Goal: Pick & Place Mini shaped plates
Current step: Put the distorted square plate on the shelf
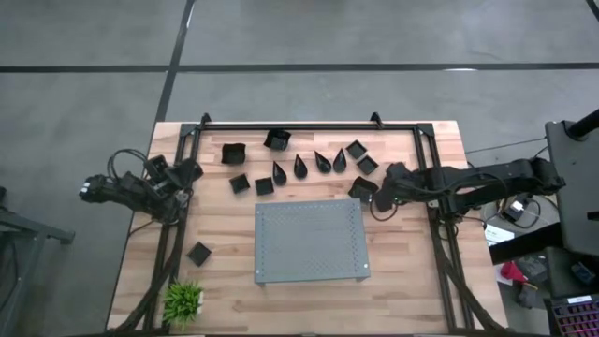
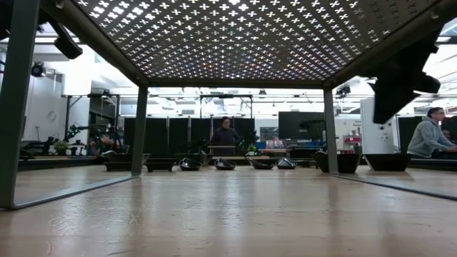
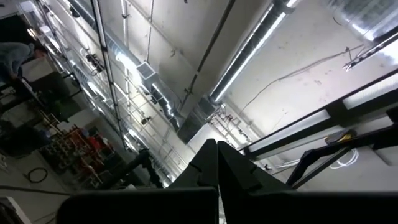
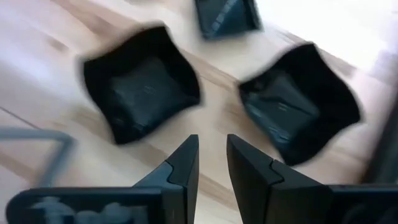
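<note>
Several small black plates, square and teardrop-shaped, lie across the far half of the table, such as a teardrop one [image 1: 300, 167]; one square plate [image 1: 199, 253] lies alone at the near left. My right gripper [image 1: 386, 187] hovers beside the rightmost square plate [image 1: 363, 187]. In the right wrist view it [image 4: 211, 155] is open by a narrow gap with nothing in it, above bare wood between two square plates [image 4: 140, 84] [image 4: 298, 102]. My left gripper [image 1: 192, 171] waits at the left edge, shut [image 3: 217, 155] and pointing up at the ceiling.
A grey perforated board [image 1: 312, 239] stands on legs at the table's middle, near side. A small green plant [image 1: 183, 300] is at the near left corner. Black frame rails [image 1: 430, 178] run along the table's sides. People sit in the room beyond [image 2: 430, 135].
</note>
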`<state>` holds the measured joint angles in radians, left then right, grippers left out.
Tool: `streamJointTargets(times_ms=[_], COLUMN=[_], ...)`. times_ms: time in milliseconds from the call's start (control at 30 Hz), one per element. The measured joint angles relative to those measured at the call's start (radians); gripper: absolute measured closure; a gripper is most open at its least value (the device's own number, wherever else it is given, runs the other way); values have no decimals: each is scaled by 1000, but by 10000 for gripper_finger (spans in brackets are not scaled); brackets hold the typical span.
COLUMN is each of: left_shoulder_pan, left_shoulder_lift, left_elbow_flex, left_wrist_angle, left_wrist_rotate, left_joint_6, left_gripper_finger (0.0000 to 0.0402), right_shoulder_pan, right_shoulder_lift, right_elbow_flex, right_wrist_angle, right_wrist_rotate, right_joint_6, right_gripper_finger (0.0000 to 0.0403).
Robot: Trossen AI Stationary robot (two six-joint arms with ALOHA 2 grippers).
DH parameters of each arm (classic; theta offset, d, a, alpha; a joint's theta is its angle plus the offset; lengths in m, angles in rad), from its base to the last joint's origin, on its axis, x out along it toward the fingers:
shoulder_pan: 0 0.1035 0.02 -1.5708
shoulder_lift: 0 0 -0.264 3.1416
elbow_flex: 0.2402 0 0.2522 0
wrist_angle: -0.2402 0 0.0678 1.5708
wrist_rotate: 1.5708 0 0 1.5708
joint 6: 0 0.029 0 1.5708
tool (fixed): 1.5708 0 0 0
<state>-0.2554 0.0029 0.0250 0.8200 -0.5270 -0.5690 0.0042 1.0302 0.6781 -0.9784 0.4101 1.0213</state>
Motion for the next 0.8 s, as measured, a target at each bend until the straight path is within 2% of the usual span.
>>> streamJointTargets(times_ms=[100, 300, 467, 800], left_shoulder_pan=[0, 0, 0, 0], left_shoulder_lift=[0, 0, 0, 0], left_elbow_flex=[0, 0, 0, 0], left_wrist_angle=[0, 1, 1, 1], left_wrist_rotate=[0, 0, 1, 2], left_joint_6=[-25, -34, -34, -38], left_gripper_finger=[401, 401, 401, 401], right_shoulder_pan=[-4, -3, -3, -3], right_shoulder_lift=[17, 64, 127, 291], right_elbow_flex=[-4, -5, -11, -12], right_wrist_angle=[-48, -50, -40, -28], right_wrist_rotate=[0, 8, 9, 17], right_joint_6=[-63, -329, -442, -389], right_gripper_finger=[322, 310, 295, 284])
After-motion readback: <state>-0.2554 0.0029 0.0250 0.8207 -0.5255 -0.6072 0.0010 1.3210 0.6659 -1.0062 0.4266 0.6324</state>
